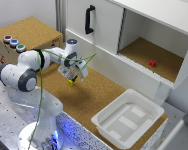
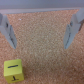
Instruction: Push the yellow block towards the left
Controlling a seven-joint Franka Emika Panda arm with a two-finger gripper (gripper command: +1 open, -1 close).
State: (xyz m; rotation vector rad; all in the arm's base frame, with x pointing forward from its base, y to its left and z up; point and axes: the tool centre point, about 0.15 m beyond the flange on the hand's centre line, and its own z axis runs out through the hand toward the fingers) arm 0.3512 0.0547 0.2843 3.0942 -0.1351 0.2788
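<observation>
In the exterior view the hand point(image 1: 72, 75) hangs low over the cork counter point(image 1: 101, 95), above the yellow block point(image 1: 71, 82) near the counter's middle.

In the wrist view the fingers point(image 2: 8, 32) stand wide apart and hold nothing. The block lies outside them. It looks light and rigid, so it should slide easily; press one flat side face.
</observation>
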